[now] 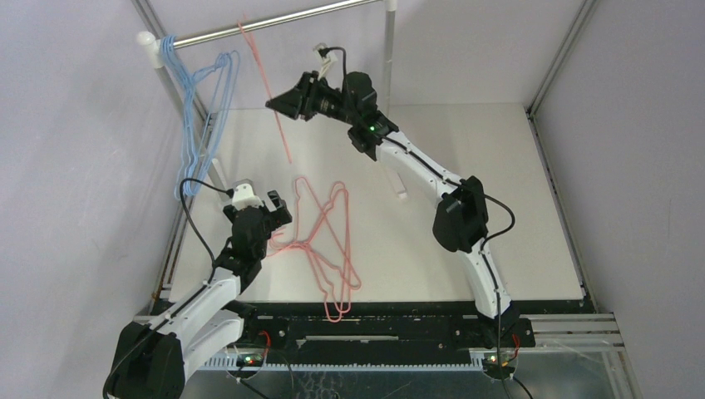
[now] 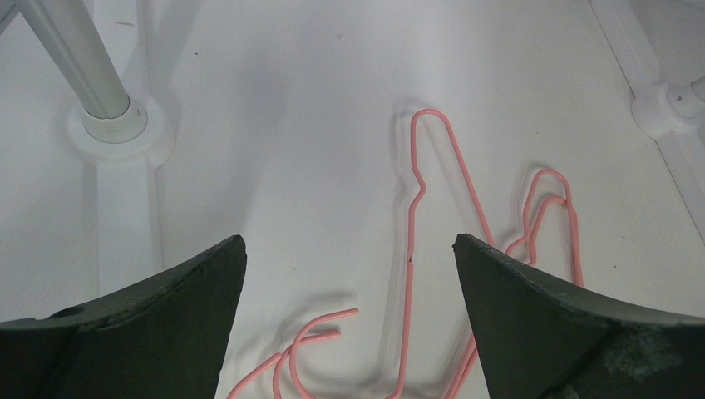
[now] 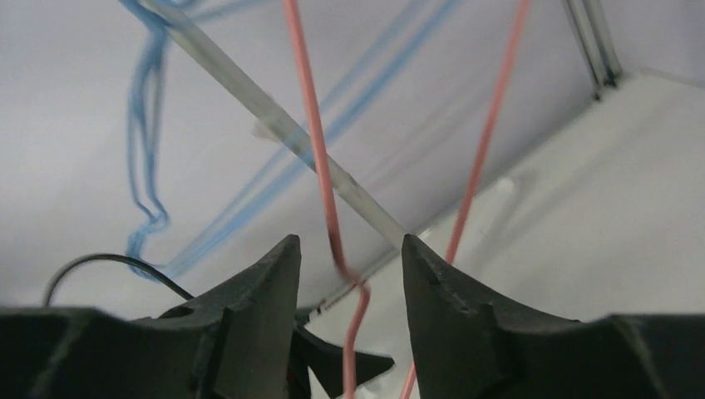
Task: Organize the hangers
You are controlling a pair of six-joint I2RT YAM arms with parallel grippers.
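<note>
Right wrist view first: my right claw (image 3: 349, 245) is partway open, and the wire of one pink hanger (image 3: 320, 166) runs down through the gap. It doesn't look pinched, since the jaws sit either side of it. The wire goes blurry right at the tips though, so I won't swear there's no contact.

Behind it the silver rail (image 3: 274, 125) cuts diagonally across the frame, with the blue hangers (image 3: 145, 133) dangling off it in the upper left. From the top external view, that pink one looks hooked over the rail near the top middle. The blues are bunched at the rail's left end.

My guess is colours get grouped on the rail, so this is the start of the pink group. That would explain why I'm up here straddling the wire, either to steady it or to nudge it along.

Meanwhile my left claw (image 2: 349, 241) is spread wide with nothing in it, low over the white table (image 2: 274, 100). It's aimed at the pile of pink hangers (image 2: 416, 208) lying flat there. One hook (image 2: 332, 320) curls up between my fingers at the bottom of the frame. That's probably why I'm parked here, since the hook looks like the easiest bit to grab.

The wires overlap, so lifting one could drag its neighbours along. A white post base (image 2: 116, 125) sits in the upper left, well apart from the pile.
</note>
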